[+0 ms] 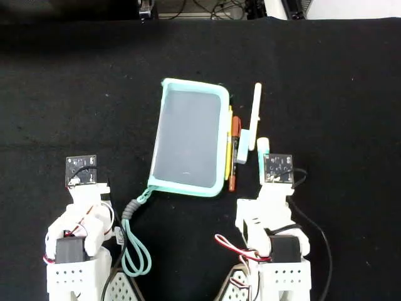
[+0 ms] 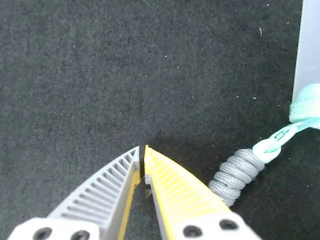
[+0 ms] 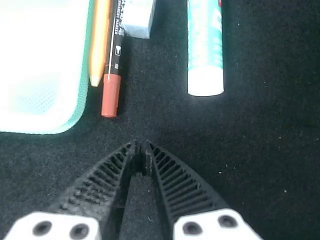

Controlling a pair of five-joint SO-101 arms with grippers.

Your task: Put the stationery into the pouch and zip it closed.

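A black cloth covers the counter point(image 1: 75, 94), and cables point(image 1: 213, 7) lie past its far edge, beyond the pouch point(image 1: 191, 138). The mint-rimmed pouch lies flat mid-counter, and its cord point(image 1: 135, 248) trails from one corner toward the arms. Just beside the pouch's long edge lie a yellow pencil point(image 1: 228, 157), a marker point(image 1: 235, 128), an eraser point(image 1: 243, 147), a white pen point(image 1: 255, 116) and a glue stick point(image 1: 262, 146). The left fingers point(image 2: 170, 180) are pressed together and empty, near the pouch's cord corner. The right fingers point(image 3: 175, 185) are likewise closed on nothing, near the pouch's other near corner.
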